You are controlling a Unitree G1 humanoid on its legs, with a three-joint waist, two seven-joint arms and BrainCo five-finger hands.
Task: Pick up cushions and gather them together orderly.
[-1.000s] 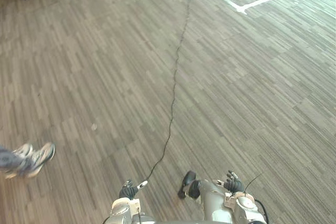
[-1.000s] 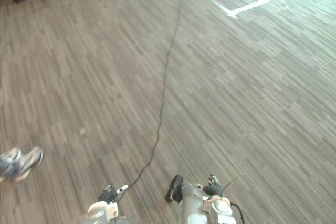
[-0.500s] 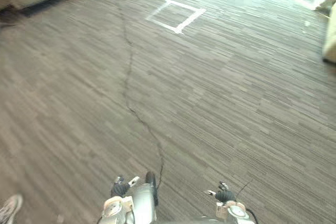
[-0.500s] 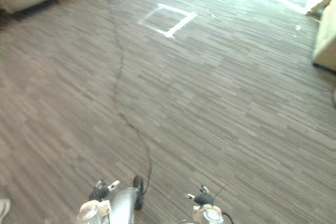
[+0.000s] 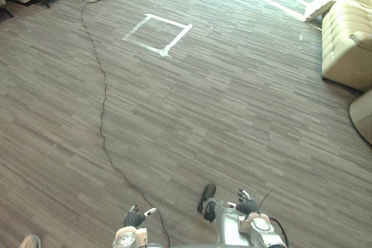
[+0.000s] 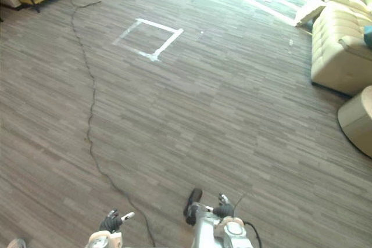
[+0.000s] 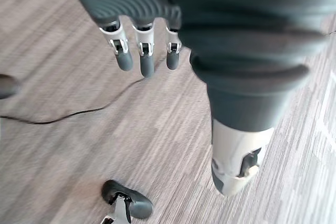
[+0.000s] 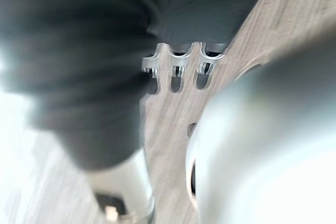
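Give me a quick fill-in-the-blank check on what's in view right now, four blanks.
1. The taped square is ____ in colour.
2. The cream sofa stands on the robot's ____ side.
3. A pale cushion lies on the ____ beside the sofa.
4. The left hand, fingers straight, holds ____.

Missing words: white; right; floor; nothing.

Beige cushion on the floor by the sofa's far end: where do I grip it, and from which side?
Take the cushion by its two opposite edges, one hand each: it looks broad and flat. Come from the open floor side, since the sofa blocks the other. Left hand and right hand are both open and empty. It is too far to tell how it leans.
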